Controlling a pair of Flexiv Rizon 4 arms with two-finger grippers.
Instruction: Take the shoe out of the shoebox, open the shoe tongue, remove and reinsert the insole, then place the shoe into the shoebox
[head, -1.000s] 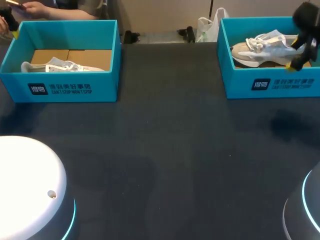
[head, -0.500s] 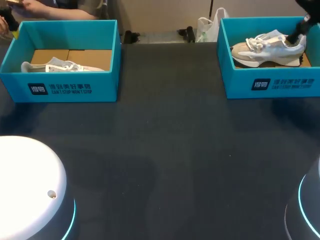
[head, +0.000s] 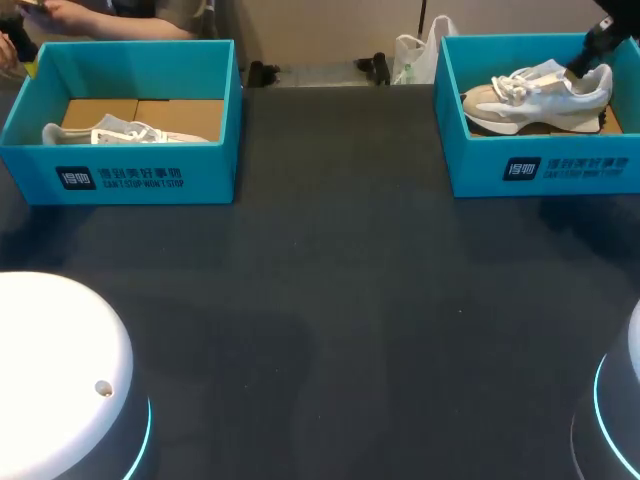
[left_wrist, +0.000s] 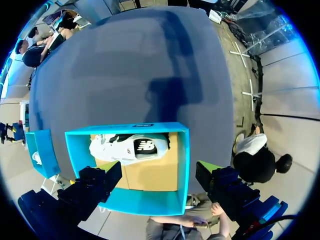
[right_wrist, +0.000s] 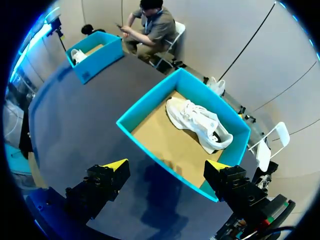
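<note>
Step one pending: our right tool (right_wrist: 165, 166) spread wide over shoe (right_wrist: 200, 122) in shoebox (right_wrist: 150, 107); left tool (left_wrist: 157, 169) likewise released (nothing gripped). Next we descend, pinch shoe.

1. Right arm (head: 592, 45): being cut off by the head view's upper right corner. Only a dark end is showing, over the heel of the shoe (head: 535, 95). It is not touching the shoe.
2. Right shoebox (head: 480, 165): running out past the head view's right edge, its near wall hiding the underside of the shoe.
3. Left shoebox (head: 120, 175): near wall covering most of the second shoe (head: 105, 131), with only the upper and laces showing.
4. Left arm (head: 12, 42): showing only as a dark fragment at the head view's upper left edge.
5. Right shoebox, left wrist view: lying clear of the fingers, its shoe appearing too small to make out.
</note>
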